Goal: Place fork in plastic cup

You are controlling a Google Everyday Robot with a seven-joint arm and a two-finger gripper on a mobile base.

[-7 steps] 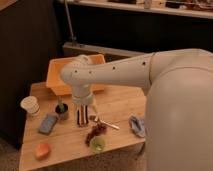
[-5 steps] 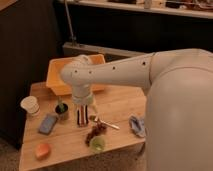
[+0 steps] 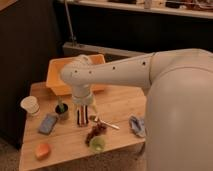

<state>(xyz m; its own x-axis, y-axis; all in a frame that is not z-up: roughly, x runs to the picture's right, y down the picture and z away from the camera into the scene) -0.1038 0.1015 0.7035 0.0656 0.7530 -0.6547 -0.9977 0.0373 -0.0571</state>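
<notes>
Where the white arm reaches over the wooden table (image 3: 120,102), we record the gripper (image 3: 83,117) pointing down at the tabletop, just beside one end of the fork (image 3: 106,123); it is partly open. The fork lies flat on the table, outside the upright plastic cup (image 3: 97,144) nearby.

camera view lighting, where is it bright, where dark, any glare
Camera view: warm light on the wooden table and the white arm; the background behind is nearly black. The claw hangs low over the table beside the fork, which shows a faint glint. The plastic cup sits evenly lit at the near edge.
</notes>
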